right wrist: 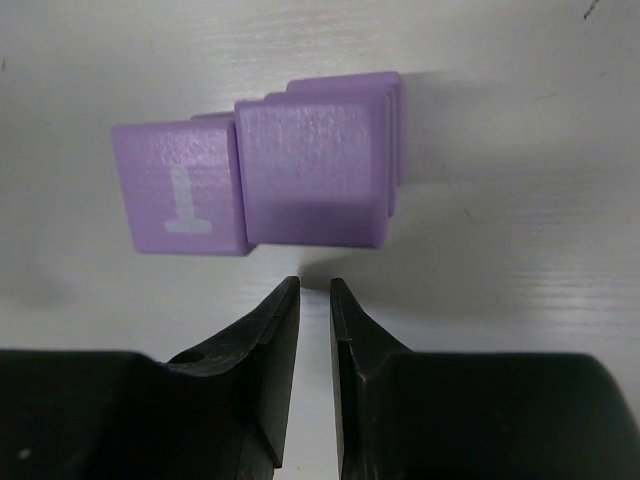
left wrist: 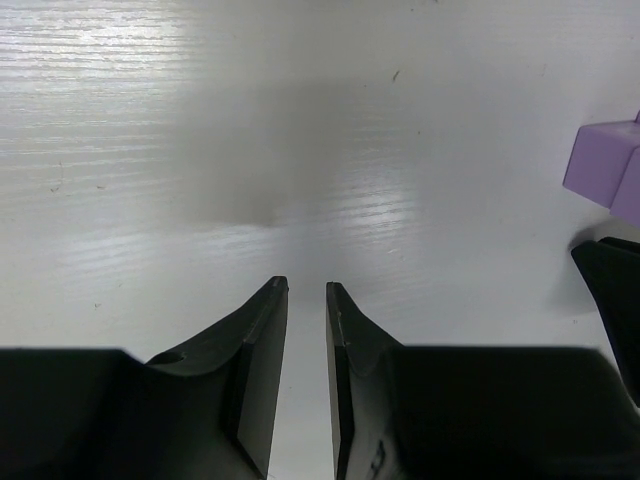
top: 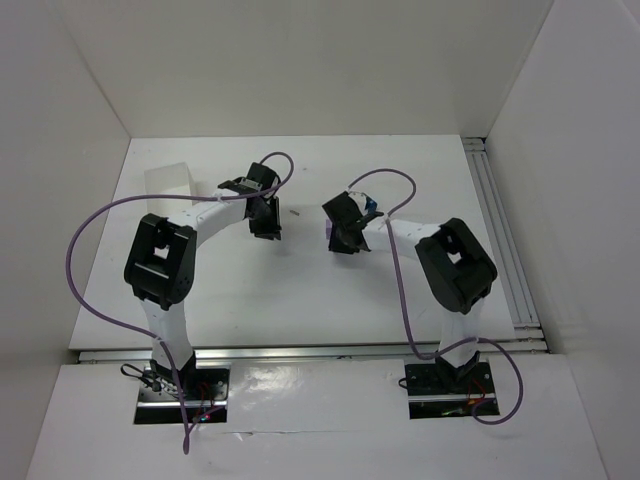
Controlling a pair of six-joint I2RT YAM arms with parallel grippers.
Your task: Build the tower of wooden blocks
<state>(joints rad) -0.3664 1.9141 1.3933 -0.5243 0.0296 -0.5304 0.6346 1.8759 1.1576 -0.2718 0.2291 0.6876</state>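
Just ahead of the right gripper (right wrist: 315, 290), near the middle of the table (top: 300, 290), stand the purple blocks (right wrist: 310, 170). They look like a small stack, and one marked block (right wrist: 180, 190) touches its left side in the right wrist view. The group is longer from left to right, so it lies across the line of the fingers and not along it. The right fingers are only a little apart, with nothing between them, and their tips stop just short of the stack. The left gripper (left wrist: 307, 285) has a slightly wider gap and is also empty. Bare table lies in front of it, and it sees only a corner of a purple block at the right edge of its view, so I judge that the right arm is the nearer one for the next pick. The top view shows both arms bent toward the centre and a translucent box (top: 168, 180) at the far left, but there the blocks are almost hidden under the right gripper. Only the right wrist view shows the stack and the mark clearly.
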